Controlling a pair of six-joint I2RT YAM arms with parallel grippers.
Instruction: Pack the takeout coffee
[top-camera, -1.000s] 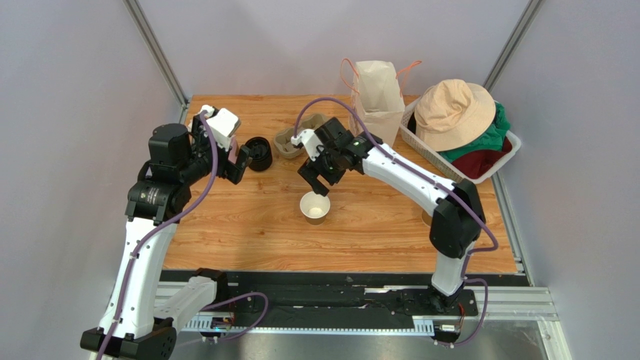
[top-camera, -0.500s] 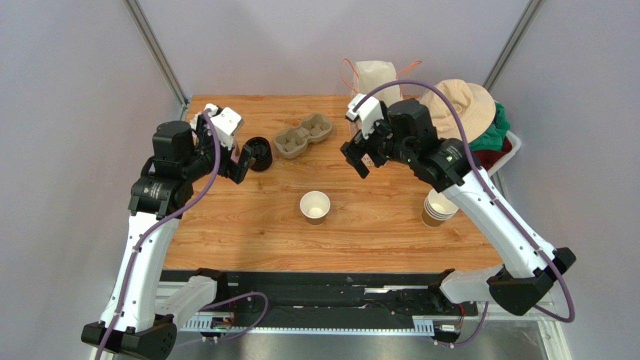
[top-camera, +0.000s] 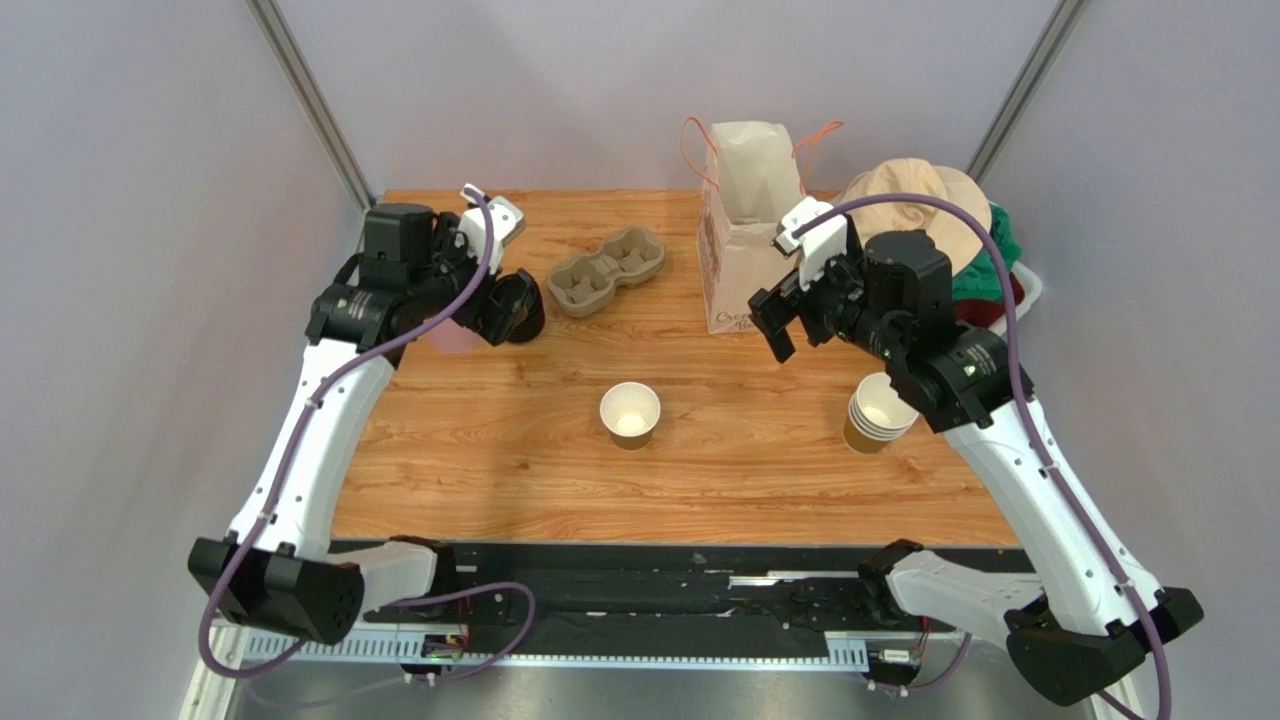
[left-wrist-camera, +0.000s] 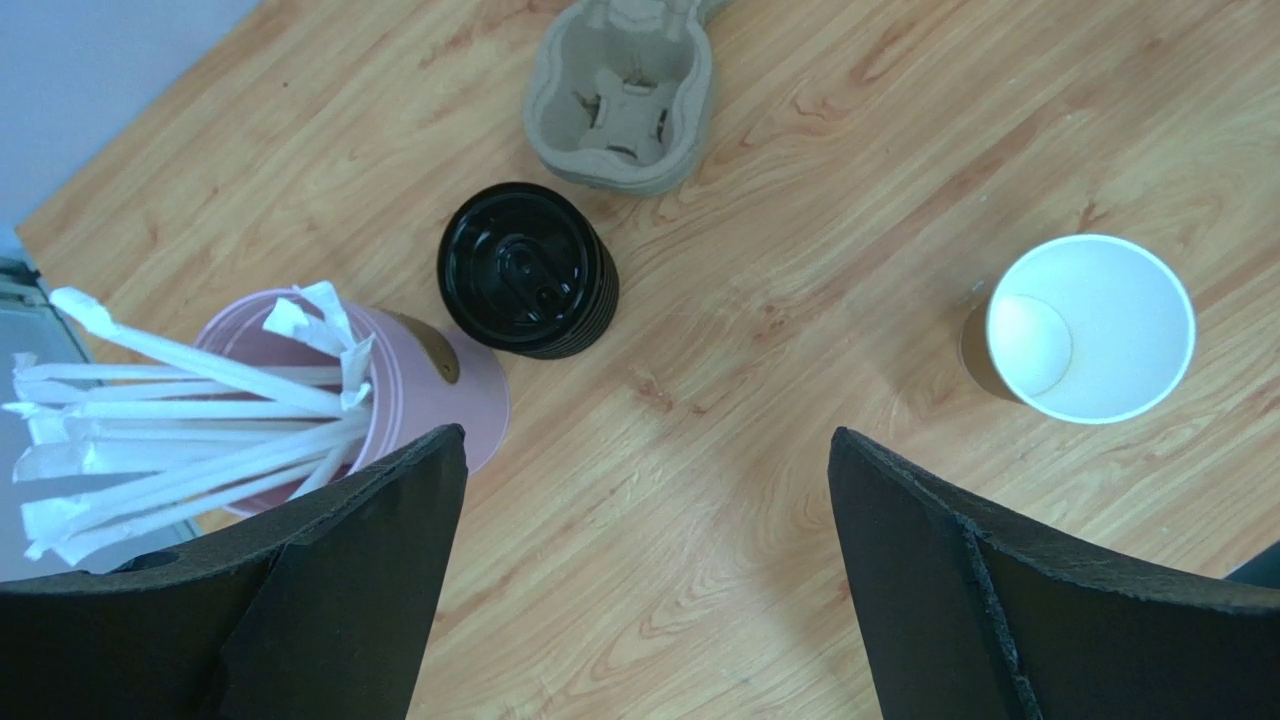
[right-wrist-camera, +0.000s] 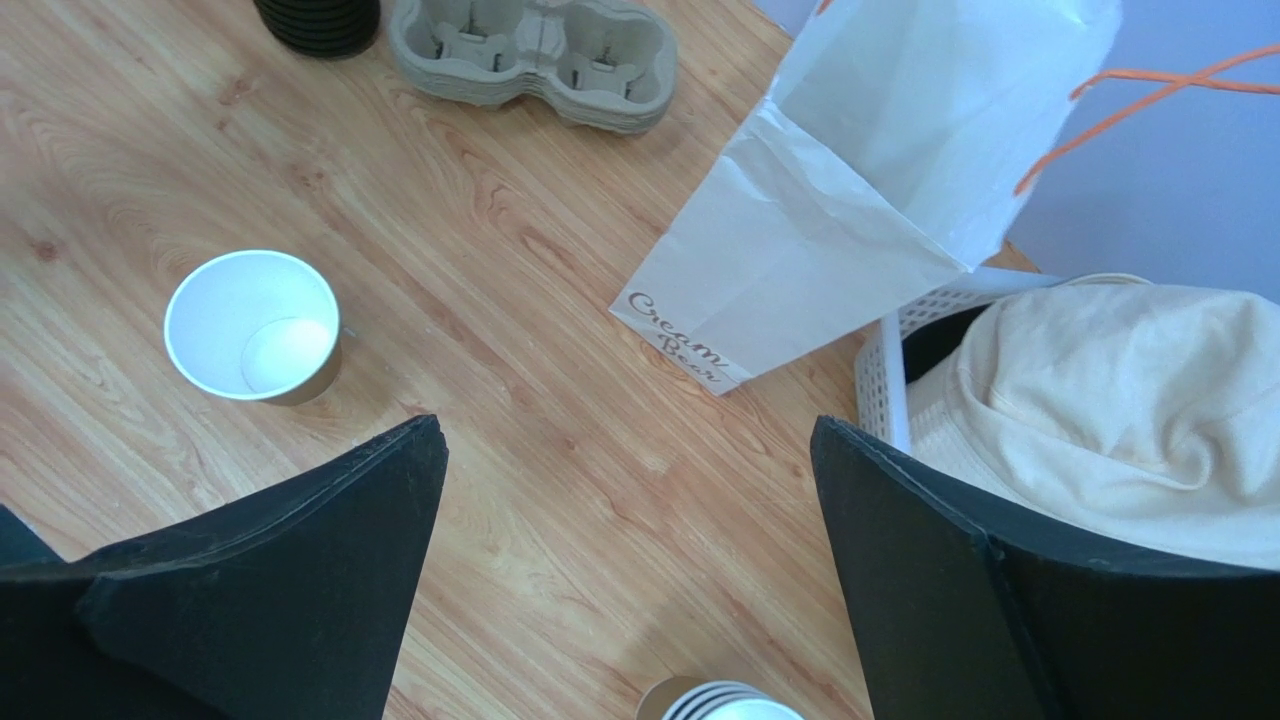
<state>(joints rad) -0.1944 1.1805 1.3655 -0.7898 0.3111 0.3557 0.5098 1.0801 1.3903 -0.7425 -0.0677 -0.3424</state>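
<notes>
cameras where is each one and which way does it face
Top external: above and behind the arms, looking down on the table; both arms show.
Left wrist: on the left arm, facing down at lid stack, straw holder, open cup; open left gripper frames it.
Right wrist: on the right arm, facing down at paper bag and hat; open right gripper frames it.
Shared: both wrist views show the open cup and cup carrier.

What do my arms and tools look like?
The left arm and right arm share one build: white links with black joint housings. A purple cable loops along each. The left tool and right tool each carry two broad, matte black, wedge-shaped fingers. No markings are legible.
</notes>
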